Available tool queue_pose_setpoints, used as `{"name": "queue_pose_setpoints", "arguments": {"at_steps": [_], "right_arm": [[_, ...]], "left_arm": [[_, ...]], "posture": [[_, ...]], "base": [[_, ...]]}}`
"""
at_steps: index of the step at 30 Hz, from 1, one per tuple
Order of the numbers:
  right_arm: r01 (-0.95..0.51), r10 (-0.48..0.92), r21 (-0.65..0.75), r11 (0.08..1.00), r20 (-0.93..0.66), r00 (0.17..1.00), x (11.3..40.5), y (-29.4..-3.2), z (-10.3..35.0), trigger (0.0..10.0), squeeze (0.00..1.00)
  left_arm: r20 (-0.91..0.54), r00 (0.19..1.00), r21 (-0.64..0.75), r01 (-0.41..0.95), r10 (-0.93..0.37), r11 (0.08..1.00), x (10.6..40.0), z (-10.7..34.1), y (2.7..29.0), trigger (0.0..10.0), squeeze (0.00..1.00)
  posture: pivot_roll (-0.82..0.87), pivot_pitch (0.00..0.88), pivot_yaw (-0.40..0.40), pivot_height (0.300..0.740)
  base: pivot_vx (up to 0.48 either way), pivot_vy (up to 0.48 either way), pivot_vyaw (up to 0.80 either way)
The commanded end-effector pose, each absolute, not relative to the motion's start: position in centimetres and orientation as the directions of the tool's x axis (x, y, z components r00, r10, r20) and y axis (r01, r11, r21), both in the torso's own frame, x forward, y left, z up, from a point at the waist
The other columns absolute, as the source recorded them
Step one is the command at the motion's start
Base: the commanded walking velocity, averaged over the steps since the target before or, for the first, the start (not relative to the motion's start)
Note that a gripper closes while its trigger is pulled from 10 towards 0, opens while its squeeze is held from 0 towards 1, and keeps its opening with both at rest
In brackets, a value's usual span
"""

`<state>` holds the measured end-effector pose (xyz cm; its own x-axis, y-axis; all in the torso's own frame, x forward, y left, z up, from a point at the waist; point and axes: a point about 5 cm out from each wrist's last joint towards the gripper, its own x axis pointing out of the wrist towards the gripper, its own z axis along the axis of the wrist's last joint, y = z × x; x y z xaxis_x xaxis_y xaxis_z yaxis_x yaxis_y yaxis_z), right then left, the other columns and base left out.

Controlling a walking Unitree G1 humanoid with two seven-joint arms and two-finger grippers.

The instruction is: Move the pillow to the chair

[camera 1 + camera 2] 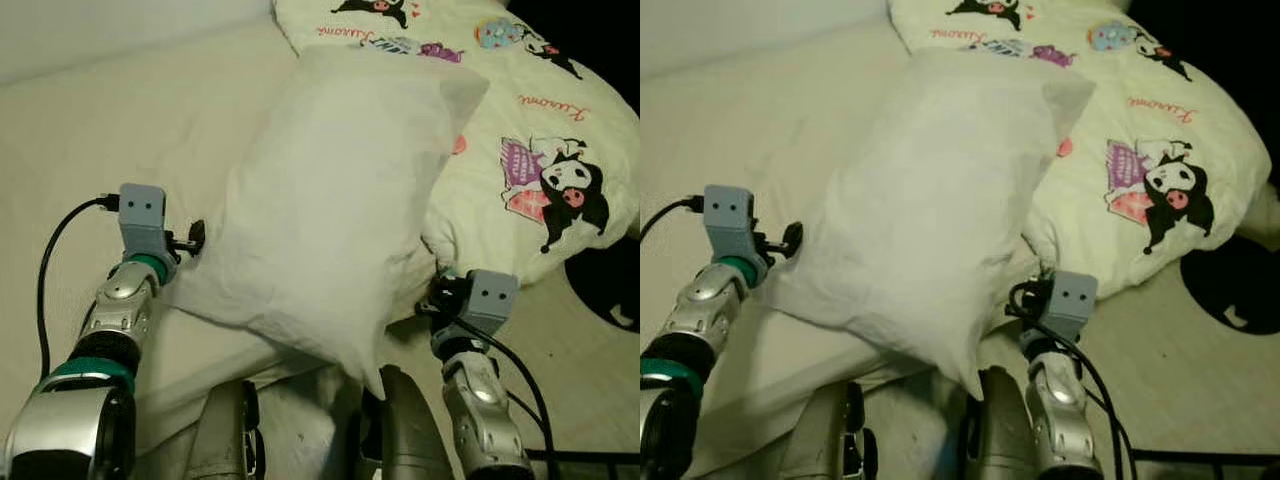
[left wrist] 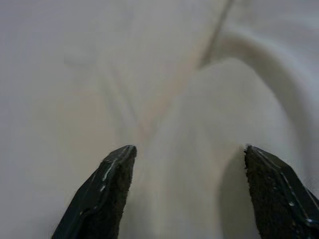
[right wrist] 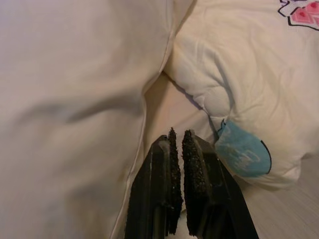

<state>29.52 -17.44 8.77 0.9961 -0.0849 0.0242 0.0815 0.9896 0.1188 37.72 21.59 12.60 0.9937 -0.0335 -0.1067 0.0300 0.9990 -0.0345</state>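
Bed (image 1: 120, 130): a wide cream mattress sheet spreads across the scene. It carries everything else, and the robot stands at its near edge so both arms can reach over it.

Duvet (image 1: 540, 130): a pale quilt printed with cartoon figures, bunched along the robot's right. Its near fold lies just beside the pillow's right edge, so that side is crowded.

Pillow (image 1: 330, 210): a plain white pillow lying slantwise on the bed between the two arms, its near corner hanging over the bed edge toward the robot. It is on the bed, not on any chair, so the move looks barely begun.

Left arm: stretched forward on the robot's left so its wrist comes level with the pillow's left edge.

Right arm: raised on the right, tucked into the gap between pillow and duvet, likely to brace the far side.

Left gripper (image 2: 184, 164): spread wide, fingers (image 2: 107, 184) set to either side of a rounded white bulge of pillow. It grips nothing yet; the wide stance suits a soft, thick edge.

Right gripper (image 3: 178, 144): pads pressed nearly together with only a thin slit between them and nothing held. It points into the seam where pillow meets duvet.

Next step, as a judgement: pinch the left edge before lifting.
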Motion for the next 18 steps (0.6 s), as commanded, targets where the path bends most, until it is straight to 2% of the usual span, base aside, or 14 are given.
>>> {"name": "queue_pose_setpoints", "arguments": {"at_steps": [1, 2, 3, 4, 5, 6, 8, 9, 15, 16, 17, 18], "right_arm": [[0.071, -0.07, 0.108, 0.992, -0.005, 0.998, 29.0, -17.2, 8.1, 10.0, 0.0], [0.065, -0.065, 0.103, 0.993, -0.005, 0.998, 28.8, -17.1, 8.2, 10.0, 0.0], [0.064, -0.063, 0.1, 0.993, -0.006, 0.998, 28.6, -17.1, 8.3, 10.0, 0.0], [0.064, -0.063, 0.1, 0.993, -0.006, 0.998, 28.6, -17.1, 8.3, 10.0, 0.0], [0.063, -0.062, 0.098, 0.993, -0.009, 0.998, 28.5, -17.0, 8.3, 10.0, 0.0], [0.061, -0.06, 0.096, 0.993, -0.011, 0.998, 28.5, -17.0, 8.4, 10.0, 0.0], [0.061, -0.06, 0.096, 0.993, -0.011, 0.998, 28.5, -17.0, 8.4, 10.0, 0.0], [0.06, -0.058, 0.094, 0.994, -0.014, 0.998, 28.4, -17.1, 8.4, 10.0, 0.0], [0.055, -0.053, 0.085, 0.995, -0.023, 0.998, 28.4, -17.0, 8.5, 10.0, 0.0], [0.056, -0.054, 0.085, 0.995, -0.025, 0.998, 28.4, -17.1, 8.4, 10.0, 0.0], [0.056, -0.054, 0.085, 0.995, -0.025, 0.998, 28.4, -17.1, 8.4, 10.0, 0.0], [0.057, -0.054, 0.085, 0.995, -0.029, 0.998, 28.3, -17.0, 8.4, 10.0, 0.0]], "left_arm": [[-0.181, 0.982, -0.085, 0.041, -0.056, 0.996, 37.1, 10.8, 21.3, 10.0, 1.0], [-0.251, 0.966, -0.061, 0.051, -0.065, 0.997, 36.8, 9.7, 20.9, 10.0, 1.0], [-0.329, 0.943, 0.034, 0.068, -0.053, 0.997, 36.3, 8.6, 20.7, 10.0, 1.0], [-0.329, 0.943, 0.034, 0.068, -0.053, 0.997, 36.3, 8.6, 20.7, 10.0, 1.0], [-0.403, 0.915, 0.118, 0.077, -0.023, 0.99, 35.7, 7.5, 20.9, 10.0, 1.0], [-0.452, 0.892, 0.178, 0.087, 0.003, 0.98, 35.2, 6.7, 21.3, 10.0, 0.65], [-0.452, 0.892, 0.178, 0.087, 0.003, 0.98, 35.2, 6.7, 21.3, 10.0, 0.65], [-0.484, 0.875, 0.21, 0.095, 0.019, 0.973, 34.9, 6.2, 21.6, 10.0, 0.0], [-0.519, 0.855, 0.244, 0.126, 0.02, 0.962, 34.3, 5.8, 22.6, 10.0, 0.0], [-0.52, 0.854, 0.247, 0.122, 0.026, 0.961, 34.4, 5.9, 22.8, 1.0, 0.0], [-0.52, 0.854, 0.247, 0.122, 0.026, 0.961, 34.4, 5.9, 22.8, 1.0, 0.0], [-0.524, 0.851, 0.237, 0.119, 0.024, 0.964, 34.3, 5.9, 22.9, 0.0, 0.0]], "posture": [[-0.08, 0.284, 0.087, 0.611], [-0.08, 0.281, 0.086, 0.611], [-0.08, 0.281, 0.084, 0.611], [-0.08, 0.281, 0.084, 0.611], [-0.08, 0.281, 0.084, 0.611], [-0.08, 0.281, 0.084, 0.611], [-0.08, 0.281, 0.084, 0.611], [-0.08, 0.281, 0.084, 0.611], [-0.07, 0.271, 0.078, 0.611], [-0.06, 0.27, 0.077, 0.611], [-0.06, 0.27, 0.077, 0.611], [-0.06, 0.27, 0.077, 0.611]], "base": [[0.0, 0.0, 0.0], [0.0, 0.0, 0.0], [0.0, 0.0, 0.0], [0.0, 0.0, 0.0], [0.0, 0.0, 0.0], [0.0, 0.0, 0.0], [0.0, 0.0, 0.0], [0.0, 0.0, 0.0], [0.0, 0.0, 0.0], [0.0, 0.0, 0.0], [0.0, 0.0, 0.0], [0.0, 0.0, 0.0]]}}
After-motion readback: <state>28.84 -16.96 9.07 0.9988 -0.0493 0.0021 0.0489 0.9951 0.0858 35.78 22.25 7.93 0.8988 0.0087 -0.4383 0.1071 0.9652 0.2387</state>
